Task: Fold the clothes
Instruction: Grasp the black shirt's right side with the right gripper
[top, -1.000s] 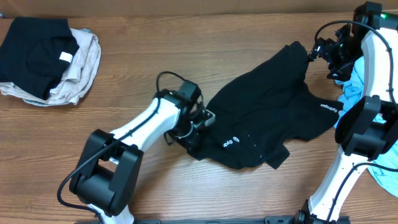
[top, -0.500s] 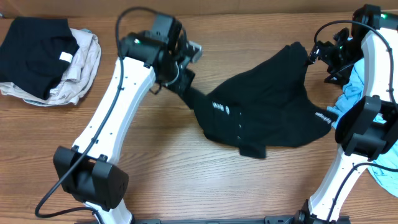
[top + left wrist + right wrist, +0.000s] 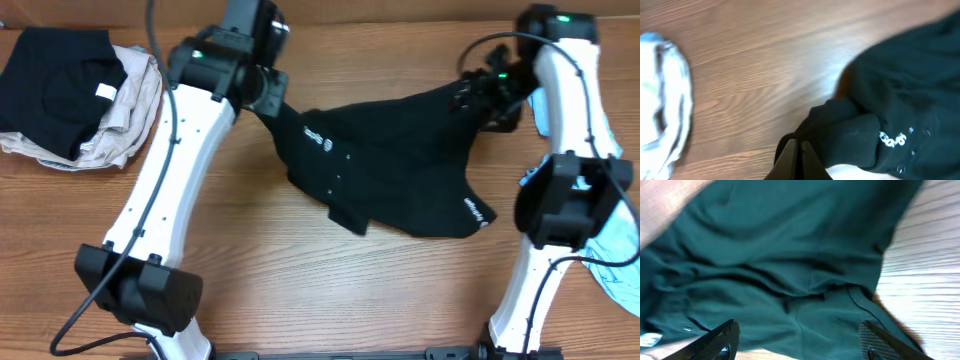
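While the left hand [image 3: 270, 96] is clamped tight on a bunched corner of the black garment [image 3: 400, 175], the right hand [image 3: 483, 103] stands with its fingers spread wide over the opposite edge. Cloth lies between them but, as far as the wrist view shows, it is not pinched. The garment stretches between the two hands, with its lower part rumpled on the surface [image 3: 250, 290] on the near side of both. A small white logo [image 3: 312, 137] sits just beside the left hand's grip. The step in hand looks to be spreading the garment flat before any fold. To do that well, I judge that the right hand should close on a single layer at a hem or corner rather than on a wad. Both hands should then draw apart evenly and lower together, so that no crease is trapped underneath. Counted: two hands; one black garment in work; one folded black piece [image 3: 50, 85] lying on what looks like one beige piece [image 3: 128, 120], well out beyond the left hand; and one light-blue heap [image 3: 612, 250] outboard of the right hand.
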{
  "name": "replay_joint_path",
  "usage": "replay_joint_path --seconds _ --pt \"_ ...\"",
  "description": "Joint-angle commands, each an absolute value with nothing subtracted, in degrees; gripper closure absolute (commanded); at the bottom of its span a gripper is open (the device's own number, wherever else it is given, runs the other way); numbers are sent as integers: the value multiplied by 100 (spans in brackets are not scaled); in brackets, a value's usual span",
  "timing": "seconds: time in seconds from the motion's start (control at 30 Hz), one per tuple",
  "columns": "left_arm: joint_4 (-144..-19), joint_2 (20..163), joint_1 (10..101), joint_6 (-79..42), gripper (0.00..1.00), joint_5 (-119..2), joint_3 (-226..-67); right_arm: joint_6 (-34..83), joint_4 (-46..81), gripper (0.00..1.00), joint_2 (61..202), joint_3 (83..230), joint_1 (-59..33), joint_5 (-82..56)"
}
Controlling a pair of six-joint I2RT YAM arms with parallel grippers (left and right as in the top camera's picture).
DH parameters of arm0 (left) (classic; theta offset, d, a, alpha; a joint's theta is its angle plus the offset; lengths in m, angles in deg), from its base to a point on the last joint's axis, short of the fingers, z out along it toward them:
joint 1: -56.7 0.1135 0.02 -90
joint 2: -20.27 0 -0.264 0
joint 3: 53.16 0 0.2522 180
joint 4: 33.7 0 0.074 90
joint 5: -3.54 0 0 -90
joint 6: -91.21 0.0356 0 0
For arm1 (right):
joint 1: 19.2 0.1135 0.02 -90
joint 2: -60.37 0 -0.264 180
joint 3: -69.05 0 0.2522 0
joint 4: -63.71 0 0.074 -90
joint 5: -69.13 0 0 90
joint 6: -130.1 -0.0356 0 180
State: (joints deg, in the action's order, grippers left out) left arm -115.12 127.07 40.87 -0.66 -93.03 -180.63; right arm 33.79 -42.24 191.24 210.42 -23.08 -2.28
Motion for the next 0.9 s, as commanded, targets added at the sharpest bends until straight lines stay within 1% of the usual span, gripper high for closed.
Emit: replay_joint_path --seconds 0.0,0.03,0.13,0.3,0.47,0.57,0.67,0.77,0.87 --pt "-11474 12710 4509 -553 96 -9646 -18210 2988 -4211 21 18960 21064 -2064 -978" --pt "-11479 12710 4614 -593 96 -9628 -18210 2881 -4219 23 18960 21016 -2009 -1148" --pt "-11479 12734 4902 -610 96 -9523 -18208 2758 -4184 27 18958 20688 -1906 -1275" --pt "-11479 12852 5110 -610 96 -9521 -18203 2756 -3920 27 18958 20050 -1849 -1227" --pt "-11503 13068 5123 -610 96 -9519 -18203 2907 -3378 27 18729 19217 -1792 -834" --pt "-11542 13245 5123 -610 96 -9366 -18203 2938 -2969 28 18243 18443 -1642 -838" --pt "-11612 13378 5123 -610 96 -9097 -18203 2839 -2270 27 17500 17390 -1478 -840" --pt "-11647 13479 5121 -610 96 -9084 -18203 2632 -1557 22 16707 16258 -1438 -816" --pt "-11669 13503 5121 -608 96 -9086 -18203 2634 -967 22 16160 15337 -1438 -727"
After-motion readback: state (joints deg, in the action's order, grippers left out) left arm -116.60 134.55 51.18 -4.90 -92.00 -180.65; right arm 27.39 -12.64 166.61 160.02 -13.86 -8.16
